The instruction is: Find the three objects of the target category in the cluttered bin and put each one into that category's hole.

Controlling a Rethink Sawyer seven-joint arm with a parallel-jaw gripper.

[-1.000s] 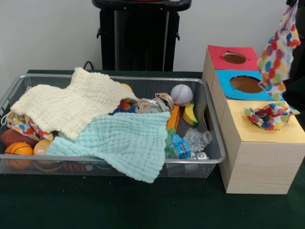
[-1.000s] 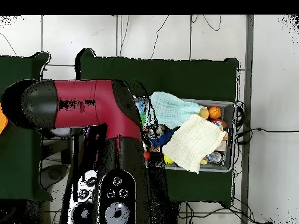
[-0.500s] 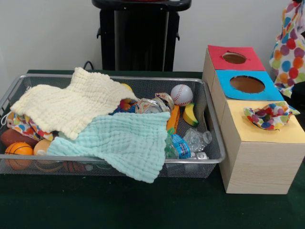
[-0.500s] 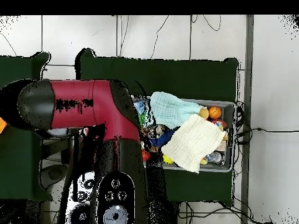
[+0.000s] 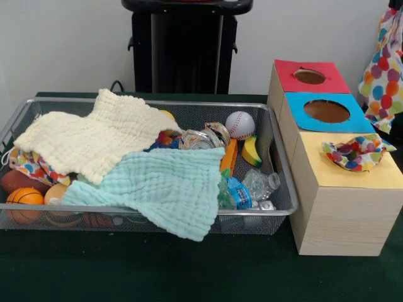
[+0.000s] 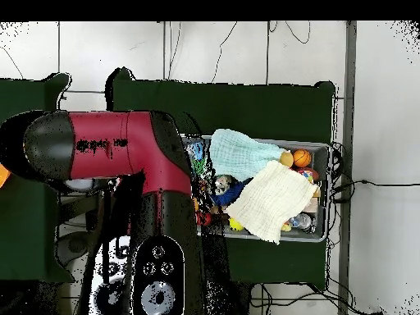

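Observation:
A polka-dot cloth hangs in the air at the right edge of the front view, above and right of the boxes. It hangs from a dark bit of my gripper in the top corner, which is shut on it. Another polka-dot cloth is stuffed into the hole of the yellow-topped box. A third patterned cloth peeks out under the cream cloth at the bin's left end. In the overhead view my red arm covers the boxes.
The wire bin also holds a mint cloth, a baseball, a toy banana, a crushed bottle, cans and a small basketball. Behind the yellow box stand a blue-topped box and a red-topped box.
The hanging polka-dot cloth has swung right, away from above the blue box toward the picture's edge. In the overhead view the arm has shifted slightly.

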